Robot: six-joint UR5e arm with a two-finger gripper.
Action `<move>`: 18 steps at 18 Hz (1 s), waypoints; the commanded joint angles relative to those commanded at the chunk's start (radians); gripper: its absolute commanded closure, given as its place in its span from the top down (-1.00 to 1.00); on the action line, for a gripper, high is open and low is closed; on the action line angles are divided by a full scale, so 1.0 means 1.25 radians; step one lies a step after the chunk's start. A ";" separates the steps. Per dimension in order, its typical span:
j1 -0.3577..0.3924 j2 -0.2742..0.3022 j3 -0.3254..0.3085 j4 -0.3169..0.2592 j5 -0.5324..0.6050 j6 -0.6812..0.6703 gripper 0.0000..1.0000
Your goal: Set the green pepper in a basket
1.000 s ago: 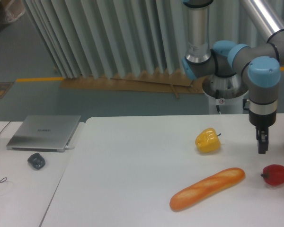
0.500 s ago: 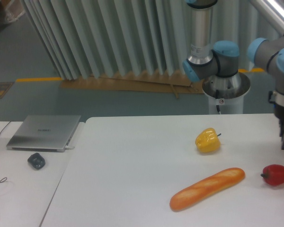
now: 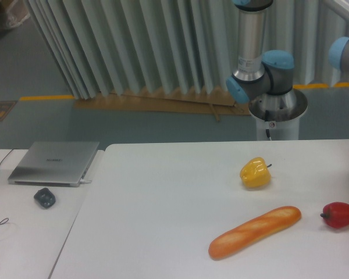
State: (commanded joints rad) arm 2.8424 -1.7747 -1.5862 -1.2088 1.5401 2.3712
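Green pepper and basket are both outside this view; a yellow pepper (image 3: 255,172), a red pepper (image 3: 339,214) and a bread loaf (image 3: 255,232) lie on the table (image 3: 163,209). Judging by those, it is likely light, smooth and slippery, best pinched across its body. The gripper is cut off at right, so its jaws cannot be judged.

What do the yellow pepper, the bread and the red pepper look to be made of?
Yellow pepper: likely moulded plastic; smooth, slightly glossy skin with an even colour. Bread: probably plastic or foam replica; uniform orange-brown surface with a soft sheen and pale slashes. Red pepper: also looks plastic, smooth and evenly red. None can be confirmed from this view.
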 joint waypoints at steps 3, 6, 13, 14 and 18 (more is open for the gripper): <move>0.034 -0.015 0.015 0.001 -0.001 0.030 0.20; 0.060 -0.027 0.029 0.002 0.000 0.044 0.21; 0.090 -0.086 0.043 0.032 0.001 0.097 0.21; 0.090 -0.097 0.042 0.032 0.001 0.097 0.21; 0.087 -0.124 0.044 0.039 0.002 0.094 0.22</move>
State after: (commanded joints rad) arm 2.9514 -1.9297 -1.5309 -1.1597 1.5432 2.4881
